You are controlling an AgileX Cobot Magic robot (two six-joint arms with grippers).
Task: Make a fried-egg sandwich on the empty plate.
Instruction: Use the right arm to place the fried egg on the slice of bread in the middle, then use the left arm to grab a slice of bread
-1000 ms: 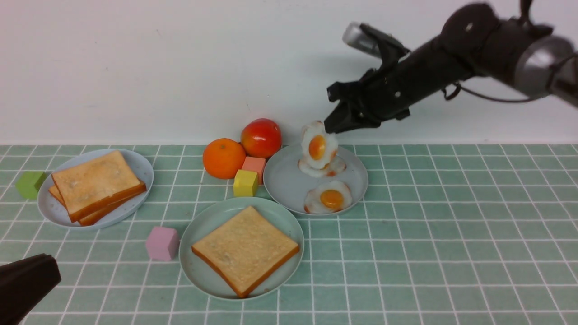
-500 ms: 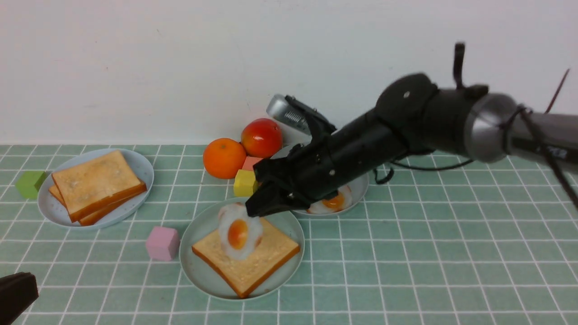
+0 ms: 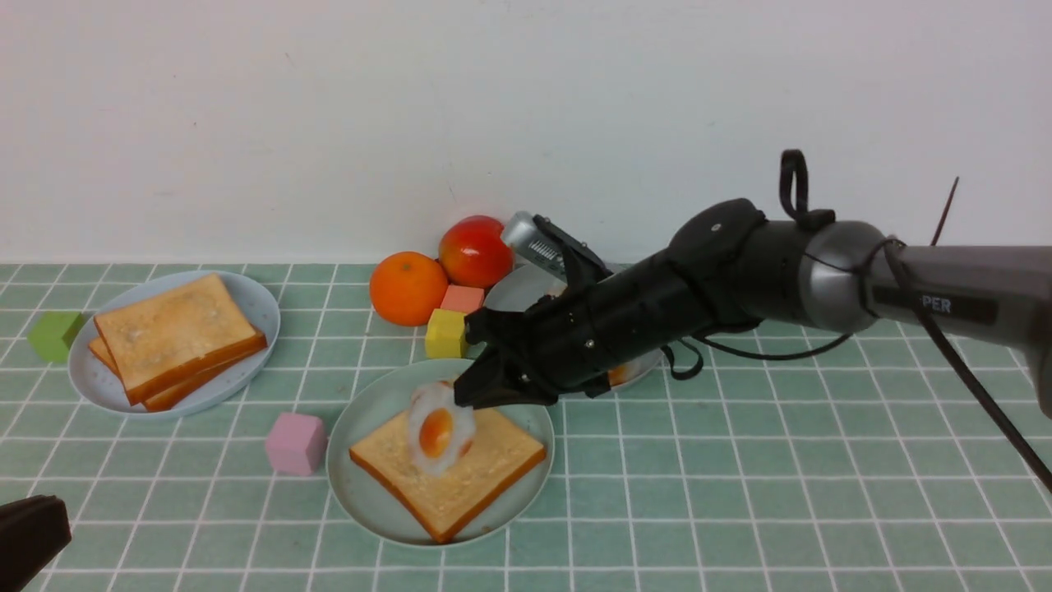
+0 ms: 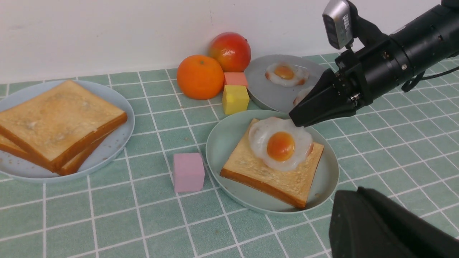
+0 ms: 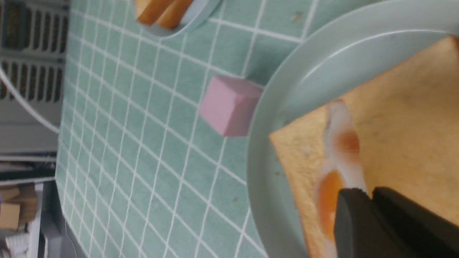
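Reaching in from the right on a long dark arm: right claw [image 3: 468, 396], black, angled down over the mint-green plate [image 3: 362, 415].
- Jaws: close together, with only a thin slit between them in the right wrist view. The tips meet the far edge of the fried egg [image 3: 440, 429]. Whether they pinch that edge or merely touch it cannot be told.

Fried egg: glossy white with an orange yolk. It is tilted, yolk face toward the robot. Its lower edge rests on the toast slice [image 3: 485, 473] and its upper edge is at the claw's tips. It sits just below and in front of the claw, on the slice's far half.

Toast slice: one, thick and square, with a golden face and orange-brown crust. It lies flat in the mint-green plate, one corner pointing at the robot.

Left claw [image 3: 29, 530]: a dark shape low at the near left, well apart from the mint-green plate, jaws closed together.

Grey-blue plate [image 4: 265, 91]: behind the mint-green plate, partly covered by the right arm. One spare egg [image 4: 285, 73] is in full view; a second is mostly hidden behind the claw.

Pale blue plate [image 3: 255, 308]: far left, bearing a toast stack [image 3: 173, 329].

Loose items:
- Orange [image 3: 407, 288], red fruit [image 3: 475, 251], salmon cube [image 3: 462, 298] and yellow cube [image 3: 446, 333], clustered at the back.
- Pink cube [image 3: 296, 444], just beside the mint-green plate's left rim.
- Green cube [image 3: 55, 335], left of the pale blue plate.
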